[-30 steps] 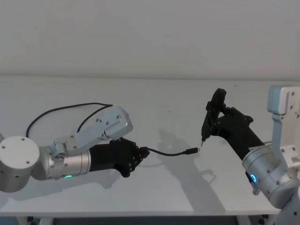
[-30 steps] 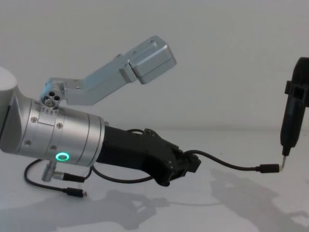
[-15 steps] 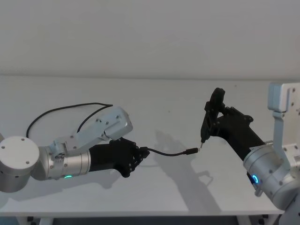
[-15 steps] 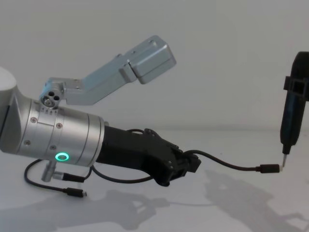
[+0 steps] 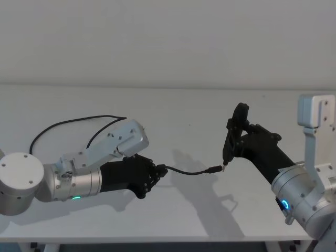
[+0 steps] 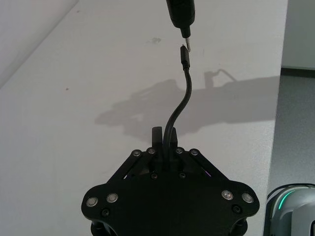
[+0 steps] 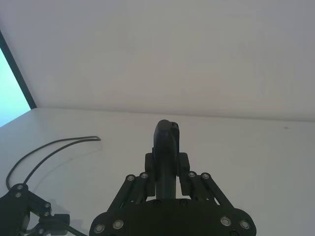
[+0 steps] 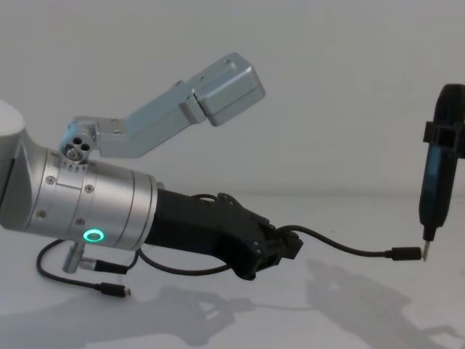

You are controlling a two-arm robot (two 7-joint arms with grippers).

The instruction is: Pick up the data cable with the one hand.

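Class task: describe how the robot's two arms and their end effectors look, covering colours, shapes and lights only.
The left arm is a thick silver cylinder with a glowing green ring. Its black two-jaw left end effector has linkage bars dotted with silver screws. A silver boxy camera bracket sits above it. The right arm is a silver cylinder with a blue ring, and its right end effector is black with the same linkages.

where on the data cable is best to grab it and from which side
Grip the thin cord a little back from its plug, as the left pincer does now: the data cable arcs out stiffly toward the slim tool in the right pincer. Come from the robot's left, along the cord, jaws across it.
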